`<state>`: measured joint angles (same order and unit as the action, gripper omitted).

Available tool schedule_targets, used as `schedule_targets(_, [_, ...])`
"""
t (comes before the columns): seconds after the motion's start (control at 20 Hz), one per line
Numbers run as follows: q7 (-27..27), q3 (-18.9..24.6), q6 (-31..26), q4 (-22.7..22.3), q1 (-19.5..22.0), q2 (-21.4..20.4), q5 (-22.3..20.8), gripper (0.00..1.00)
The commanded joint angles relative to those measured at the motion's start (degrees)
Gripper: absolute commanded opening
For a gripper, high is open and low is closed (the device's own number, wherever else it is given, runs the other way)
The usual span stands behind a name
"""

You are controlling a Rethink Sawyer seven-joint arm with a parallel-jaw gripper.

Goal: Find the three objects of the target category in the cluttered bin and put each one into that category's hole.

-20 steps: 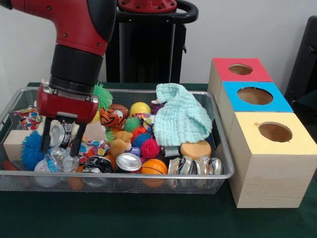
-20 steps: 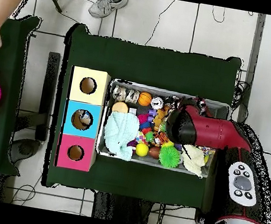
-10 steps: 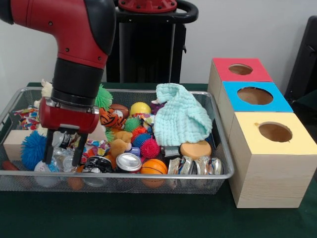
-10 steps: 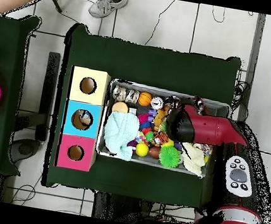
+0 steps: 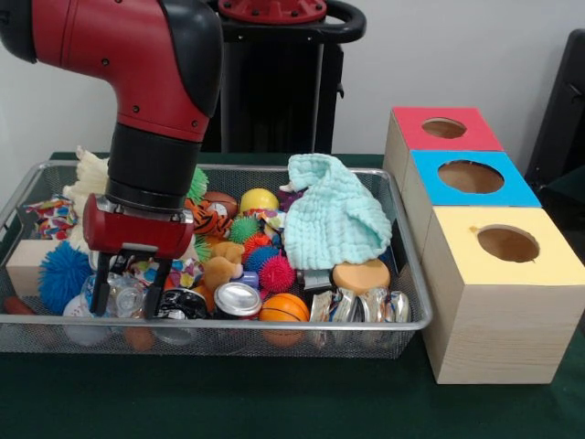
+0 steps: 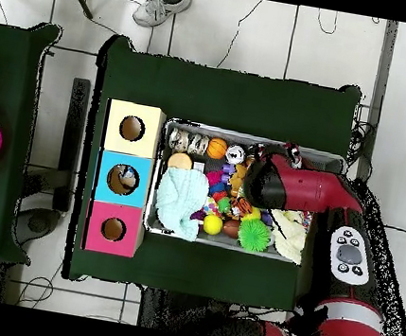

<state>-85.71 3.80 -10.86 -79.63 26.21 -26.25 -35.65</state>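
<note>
Fingers (image 5: 99, 291) spread, the gripper (image 5: 129, 288) straddles a crushed clear plastic bottle (image 5: 121, 297) at the near left corner of the wire bin (image 5: 413, 322), beside a blue spiky ball (image 5: 62, 273). Grasping appears under way; closing, lifting, then crossing to the coloured hole boxes (image 5: 494, 302) on the counter (image 5: 274, 402) would follow.

The scene is viewed from the front at close range, low across the counter (image 5: 274, 402), facing the arm (image 5: 155, 101). It is also viewed from high overhead, straight down. The wire bin (image 5: 402, 274) and boxes (image 6: 124, 178) are shared by both.
</note>
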Motion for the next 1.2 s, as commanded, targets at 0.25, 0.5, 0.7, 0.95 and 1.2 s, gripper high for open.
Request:
schedule_targets(0.25, [2.53,6.41,-1.98,2.24,-0.25,5.26,-3.62,1.0])
schedule_targets(0.5, [4.76,8.36,-5.22,2.52,0.61,5.97,-2.63,1.0])
schedule_targets(0.7, [4.09,7.22,-7.17,2.72,-0.74,6.4,-2.03,1.0])
schedule_targets(0.95, [2.1,6.49,-10.06,0.13,-2.45,4.17,-0.12,1.0])
schedule_targets(1.2, [-2.21,6.13,-8.8,-3.86,-3.64,2.08,1.68,1.0])
